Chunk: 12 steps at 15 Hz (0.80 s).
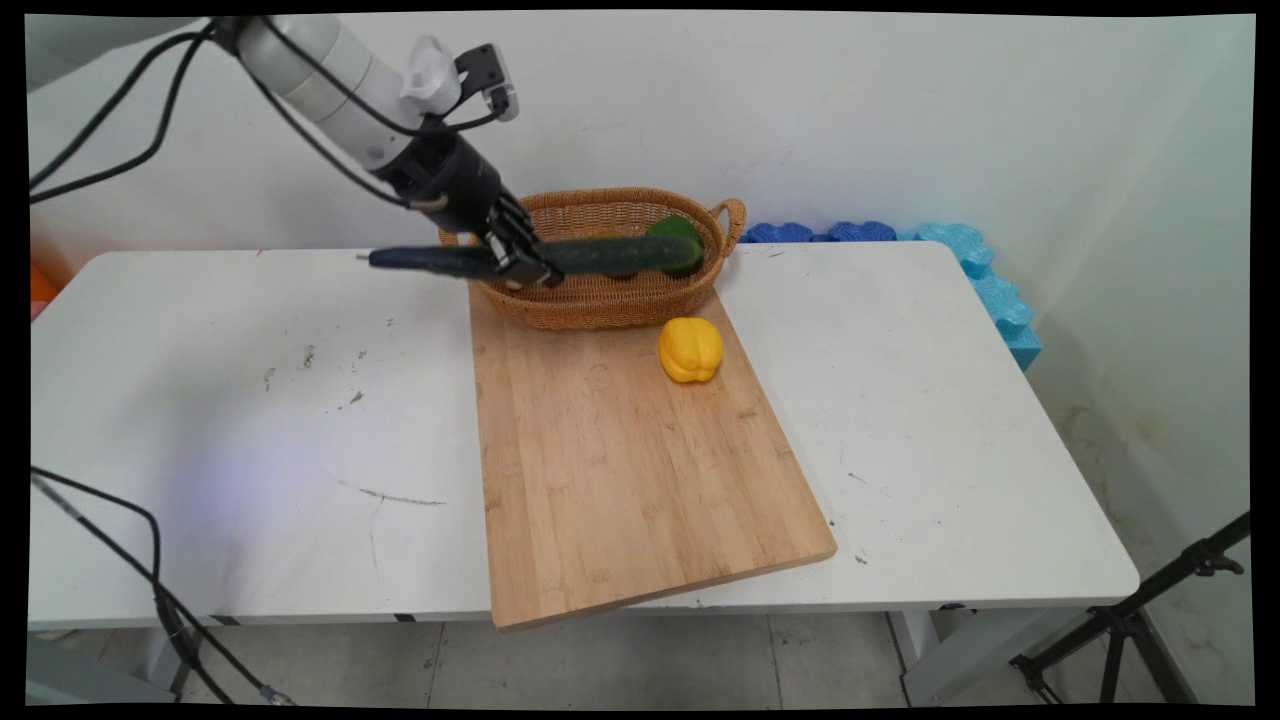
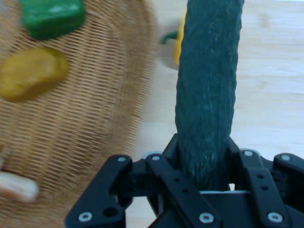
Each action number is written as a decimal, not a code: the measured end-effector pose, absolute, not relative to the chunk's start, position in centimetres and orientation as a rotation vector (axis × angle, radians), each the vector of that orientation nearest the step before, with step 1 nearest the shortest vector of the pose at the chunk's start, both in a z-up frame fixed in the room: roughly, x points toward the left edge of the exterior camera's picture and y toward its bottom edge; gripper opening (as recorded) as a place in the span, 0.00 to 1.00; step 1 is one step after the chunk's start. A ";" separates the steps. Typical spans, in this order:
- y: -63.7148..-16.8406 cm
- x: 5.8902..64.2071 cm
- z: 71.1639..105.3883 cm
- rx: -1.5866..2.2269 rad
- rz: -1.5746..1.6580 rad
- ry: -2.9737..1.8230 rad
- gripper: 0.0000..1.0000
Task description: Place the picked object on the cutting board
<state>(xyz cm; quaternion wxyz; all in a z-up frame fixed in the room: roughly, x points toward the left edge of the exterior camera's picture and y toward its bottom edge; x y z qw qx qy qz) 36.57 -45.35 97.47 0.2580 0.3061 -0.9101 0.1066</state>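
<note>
My gripper [image 1: 525,268] is shut on a long dark green cucumber [image 1: 600,255], held level in the air over the front left of a wicker basket [image 1: 600,300]. In the hand view the cucumber [image 2: 206,90] runs straight up from between the fingers [image 2: 173,156], above the basket's edge and a wooden cutting board [image 2: 270,76]. Inside the basket [image 2: 71,133] lie a green pepper [image 2: 52,16], a yellowish potato-like piece [image 2: 31,73] and a pale item at the lower left. A yellow bell pepper [image 1: 690,349] rests on the cutting board [image 1: 620,470] just in front of the basket.
The board lies slantwise on the white table [image 1: 250,400], overhanging its near edge. Blue foam blocks [image 1: 960,270] line the wall at the back right. Black cables hang at the near left, and a tripod leg [image 1: 1130,620] stands at the lower right.
</note>
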 end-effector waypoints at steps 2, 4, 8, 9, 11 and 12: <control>-43.0 35.8 97.4 0.875 0.235 -2.445 0.00; -41.5 35.1 97.1 0.901 0.195 -2.431 0.00; -38.1 33.1 95.7 0.942 0.099 -2.399 0.00; -37.4 32.5 95.1 0.954 0.077 -2.391 0.00; -36.5 31.5 93.7 0.980 0.037 -2.377 0.00; -36.2 31.3 93.3 0.988 0.025 -2.372 0.00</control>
